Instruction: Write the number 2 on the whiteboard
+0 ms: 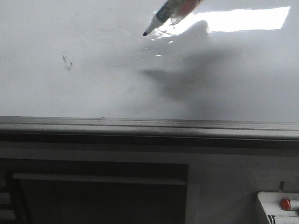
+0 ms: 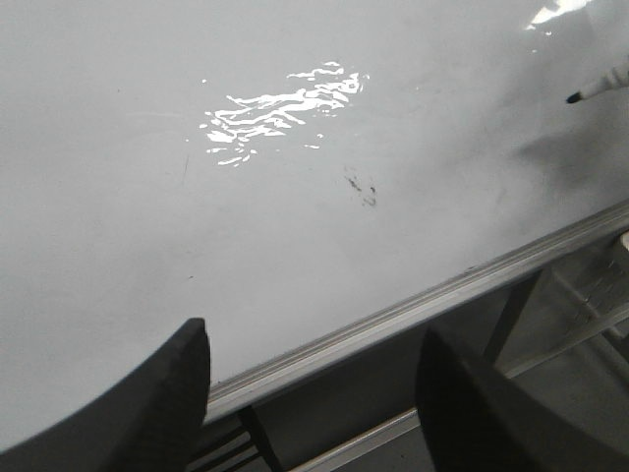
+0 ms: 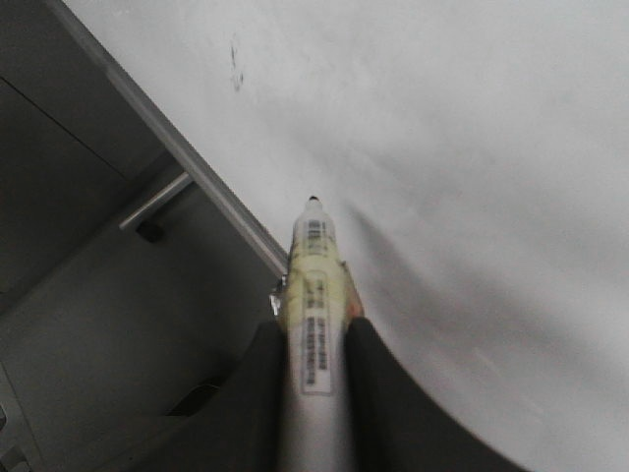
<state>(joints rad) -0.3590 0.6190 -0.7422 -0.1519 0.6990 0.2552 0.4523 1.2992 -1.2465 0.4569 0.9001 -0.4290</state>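
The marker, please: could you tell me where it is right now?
The marker is clamped in the right gripper, at the top of the front view right of centre, tip just above the whiteboard, beside the bright reflection.

Smooth, matte black, curved claw fingers.

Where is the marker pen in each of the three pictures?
Front view: the marker comes in from the top edge, its black tip pointing down-left over the whiteboard.
Left wrist view: only its tip shows, at the right edge.
Right wrist view: it fills the lower middle, clamped in the right gripper.
Shared landmark: the dark smudge.
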